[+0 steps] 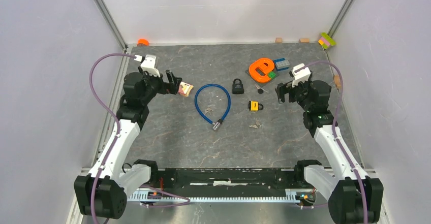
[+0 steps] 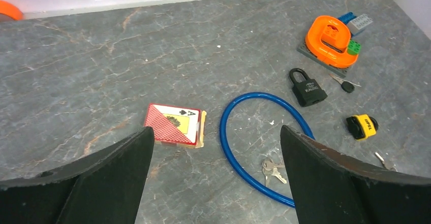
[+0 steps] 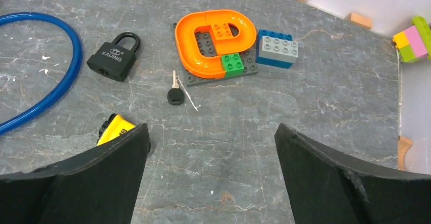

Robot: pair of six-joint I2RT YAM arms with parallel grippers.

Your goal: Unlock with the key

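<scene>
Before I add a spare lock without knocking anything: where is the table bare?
Bare: the near strip between blue cable lock and mounting rail; the far-left patch between playing cards and back wall. Crowded: right of centre, around black padlock, yellow padlock, key, orange track.

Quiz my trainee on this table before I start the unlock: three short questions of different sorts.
1. True or false: the left fingers hold the black-headed key.
2. What lies inside the loop of the blue cable lock? A. a bunch of keys B. a card deck C. a Lego brick
3. How many padlocks are out, and in which colours?

Key
1. False: the left fingers stand open and empty, and the black-headed key lies untouched.
2. A
3. Two: a black padlock and a yellow padlock.
</scene>
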